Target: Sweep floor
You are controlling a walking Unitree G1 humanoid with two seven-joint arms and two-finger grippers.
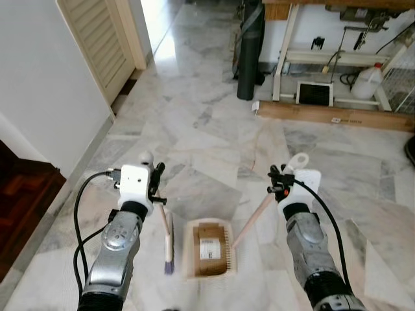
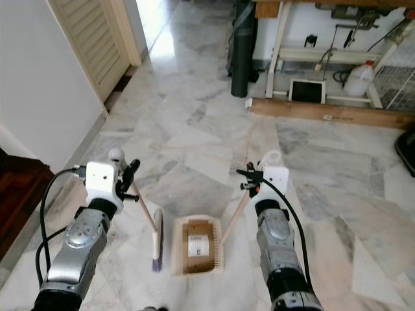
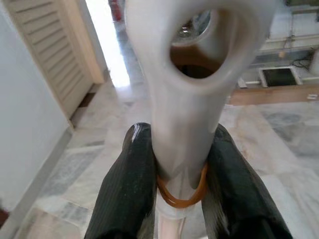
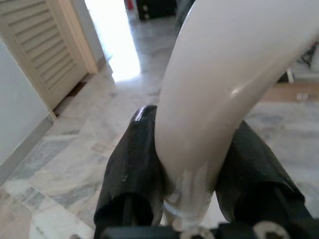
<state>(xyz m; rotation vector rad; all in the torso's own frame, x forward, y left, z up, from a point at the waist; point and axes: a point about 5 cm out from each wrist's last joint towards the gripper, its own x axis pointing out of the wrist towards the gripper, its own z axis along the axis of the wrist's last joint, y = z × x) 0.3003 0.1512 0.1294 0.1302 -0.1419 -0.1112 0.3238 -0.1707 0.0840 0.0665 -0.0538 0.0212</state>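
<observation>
Left gripper: I have its fingers pinched on the top of the broom handle, just under the hanging hole, where an orange rubber band rings the shaft; holding that high lets the head reach the floor while the arm stays up
Broom: short, pale handle running down from my left gripper to a dark bristle head that looks to be at the floor just beside the dustpan's left edge, placed, I judge, to flick dirt sideways into it
Right gripper: clamped the same way on the cream dustpan handle, a finger pressed on each side; the grip is near the handle's upper end so the pan can lie low
Dustpan: down between my two arms, mouth towards the broom, its handle slanting up to the right gripper; a brown cardboard piece with a white label lies inside
Marble floor: grey-veined tiles, no loose dirt I can make out ahead
Surroundings: louvred door to my left, a bench with a white jug under it well ahead
Step, as I read it: sweeping into the pan, or carrying both on to the next patch
</observation>
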